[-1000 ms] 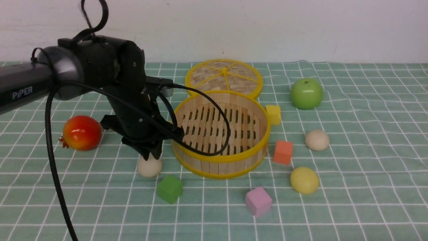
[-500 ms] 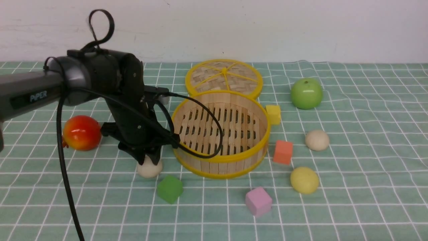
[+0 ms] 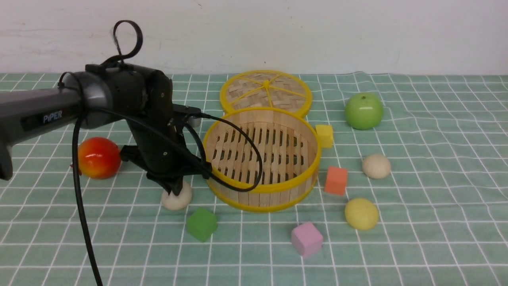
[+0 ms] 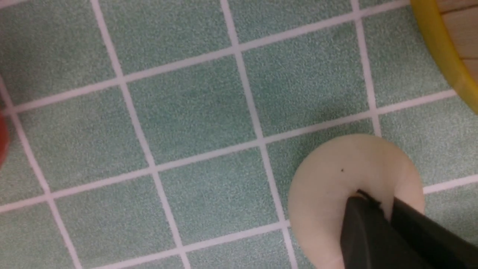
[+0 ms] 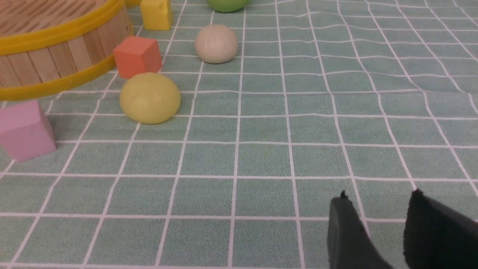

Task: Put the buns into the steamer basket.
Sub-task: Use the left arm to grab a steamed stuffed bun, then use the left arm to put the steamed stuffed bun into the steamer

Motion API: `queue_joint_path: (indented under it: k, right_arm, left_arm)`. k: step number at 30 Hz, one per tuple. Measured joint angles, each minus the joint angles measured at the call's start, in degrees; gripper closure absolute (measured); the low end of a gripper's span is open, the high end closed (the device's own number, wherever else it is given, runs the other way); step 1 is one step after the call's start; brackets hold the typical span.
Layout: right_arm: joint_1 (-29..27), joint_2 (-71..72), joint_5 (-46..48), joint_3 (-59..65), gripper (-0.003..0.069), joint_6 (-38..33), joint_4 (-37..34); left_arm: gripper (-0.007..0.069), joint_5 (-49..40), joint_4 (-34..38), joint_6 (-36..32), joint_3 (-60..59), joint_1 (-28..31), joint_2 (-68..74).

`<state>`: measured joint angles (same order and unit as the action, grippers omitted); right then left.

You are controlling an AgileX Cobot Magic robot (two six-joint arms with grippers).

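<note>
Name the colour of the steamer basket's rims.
The steamer basket has yellow rims; the front view shows this best.

The near side of the left beige bun (image 3: 177, 200) is overlapped by the left pincer (image 4: 386, 220) in the left wrist view, where the basket (image 4: 457, 56) and the red fruit (image 4: 3, 138) are cut off by the edges. In the right wrist view, the green apple (image 5: 228, 3) is cropped, as are the pink cube (image 5: 26, 129) and the right pincer (image 5: 377, 224).
</note>
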<state>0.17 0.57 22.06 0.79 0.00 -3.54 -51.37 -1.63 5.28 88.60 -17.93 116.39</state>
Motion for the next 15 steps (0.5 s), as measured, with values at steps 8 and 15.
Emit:
queue_joint_path:
  k: [8,15]
  right_arm:
    - [0.00,0.00,0.00,0.00,0.0419,0.00,0.00]
    - [0.00,0.00,0.00,0.00,0.0419,0.00,0.02]
  left_arm:
    - [0.0634,0.24,0.28,-2.00,1.21,-4.68,-9.23]
    - [0.0634,7.00,1.06,-4.31,7.84,-9.31,-6.95]
